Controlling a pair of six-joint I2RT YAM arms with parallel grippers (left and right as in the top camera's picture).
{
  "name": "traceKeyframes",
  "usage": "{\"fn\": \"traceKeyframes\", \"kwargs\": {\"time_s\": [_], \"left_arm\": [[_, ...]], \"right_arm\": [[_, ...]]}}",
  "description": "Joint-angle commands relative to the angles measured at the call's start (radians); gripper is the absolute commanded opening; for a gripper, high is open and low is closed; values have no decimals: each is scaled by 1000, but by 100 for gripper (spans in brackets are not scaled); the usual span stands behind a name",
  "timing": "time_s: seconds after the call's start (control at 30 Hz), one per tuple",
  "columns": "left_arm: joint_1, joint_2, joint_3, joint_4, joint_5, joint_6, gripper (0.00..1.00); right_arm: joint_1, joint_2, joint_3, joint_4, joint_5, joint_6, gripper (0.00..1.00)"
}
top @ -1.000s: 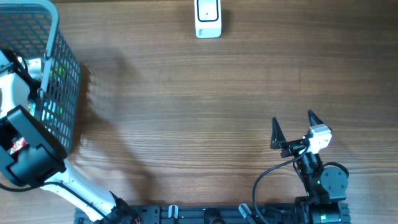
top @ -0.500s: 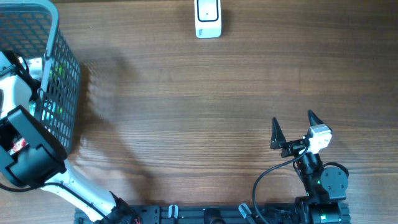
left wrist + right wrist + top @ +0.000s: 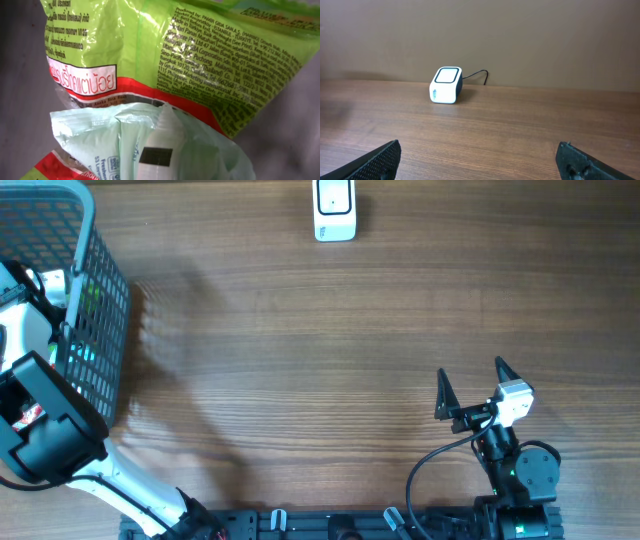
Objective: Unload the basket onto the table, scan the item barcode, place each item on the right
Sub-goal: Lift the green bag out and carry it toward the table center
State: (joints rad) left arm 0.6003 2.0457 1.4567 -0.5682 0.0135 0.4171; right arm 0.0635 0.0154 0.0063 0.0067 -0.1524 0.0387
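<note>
Down inside the grey wire basket [image 3: 105, 290], my left gripper has its jaws together; I cannot tell if it holds anything. Just in front of it lies a pale mint plastic packet [image 3: 95, 140], then a shiny green printed bag [image 3: 200, 50]. My right gripper [image 3: 470, 368] stands wide apart, with the small white box scanner [image 3: 334, 210] far ahead of it.

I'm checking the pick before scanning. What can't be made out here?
- Left gripper: overhead, hidden by the basket wall and its own arm; its wrist view shows no fingers.
- What it holds: unclear; that view shows only the green packet and a pale packet.
- Barcode: none visible; frame edges crop both, print too small.
</note>
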Motion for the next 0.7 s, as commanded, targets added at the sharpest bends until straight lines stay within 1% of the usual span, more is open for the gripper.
{"fn": "traceKeyframes", "kwargs": {"time_s": [0.0,0.17,0.27,0.43,0.5,0.57,0.67], "left_arm": [[-9,17,-4,-14,19,-41,4],[-9,-136,125,-14,18,-152,4],[-9,-260,196,-4,-17,-214,4],[-9,-471,252,55,-34,-280,4],[-10,-557,252,74,-33,-362,4],[-10,-637,252,67,-23,-475,4],[-29,-742,251,-15,61,-660,4]], "right_arm": [[-5,-6,-1,3,5,-11,100],[-5,-6,-1,3,5,-11,100],[-5,-6,-1,3,5,-12,100],[-5,-6,-1,3,5,-11,100],[-5,-6,-1,3,5,-11,100],[-5,-6,-1,3,5,-11,100],[-5,-6,-1,3,5,-11,100]]}}
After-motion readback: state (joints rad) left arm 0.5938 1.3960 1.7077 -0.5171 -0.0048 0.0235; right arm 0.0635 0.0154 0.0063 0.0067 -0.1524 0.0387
